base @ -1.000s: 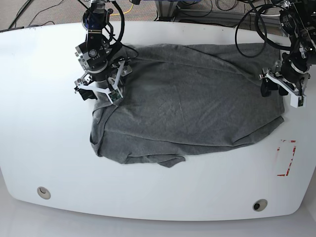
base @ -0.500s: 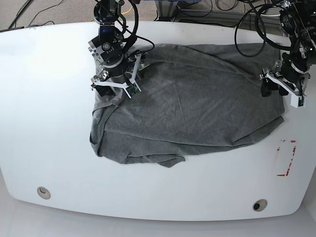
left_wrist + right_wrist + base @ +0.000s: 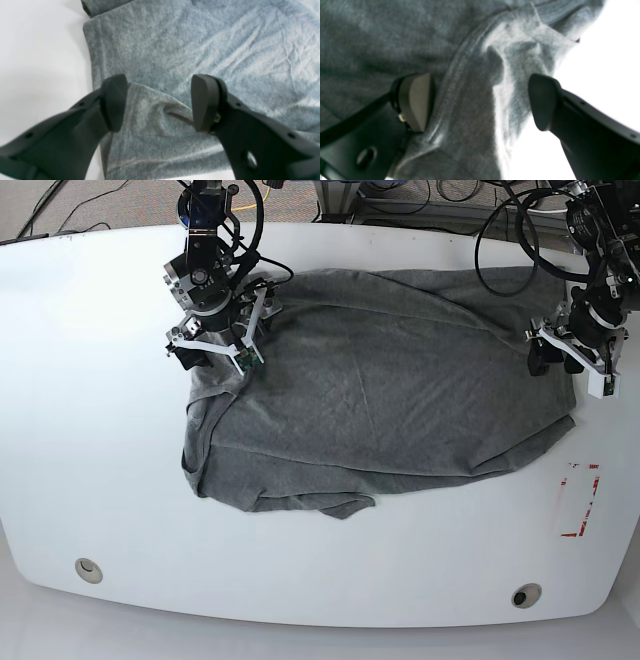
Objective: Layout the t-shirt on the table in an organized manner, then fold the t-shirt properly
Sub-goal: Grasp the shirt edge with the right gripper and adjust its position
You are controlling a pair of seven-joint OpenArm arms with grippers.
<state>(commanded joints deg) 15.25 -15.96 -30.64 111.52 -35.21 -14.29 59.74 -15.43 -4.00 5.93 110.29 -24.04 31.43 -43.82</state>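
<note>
The dark grey t-shirt point(image 3: 380, 410) lies spread and wrinkled across the middle of the white table point(image 3: 90, 430), with its near-left edge bunched. My right gripper point(image 3: 212, 352) sits at the shirt's far-left corner. In the right wrist view it point(image 3: 480, 100) is open, and a ribbed seam of the t-shirt point(image 3: 470, 130) rises between its fingers. My left gripper point(image 3: 556, 363) is at the shirt's right edge. The left wrist view shows it point(image 3: 157, 102) open over a small raised fold of the t-shirt point(image 3: 155, 117), beside bare table point(image 3: 37, 50).
A red-tape rectangle point(image 3: 580, 500) marks the table at the right, just past the shirt's corner. Two round grommet holes point(image 3: 88, 569) point(image 3: 526, 594) sit near the front edge. Black cables point(image 3: 500, 240) hang behind the far edge.
My right gripper shifted right and back along the shirt's far-left corner, then came partly back to the left. The left gripper and the shirt's outline have not visibly moved.
</note>
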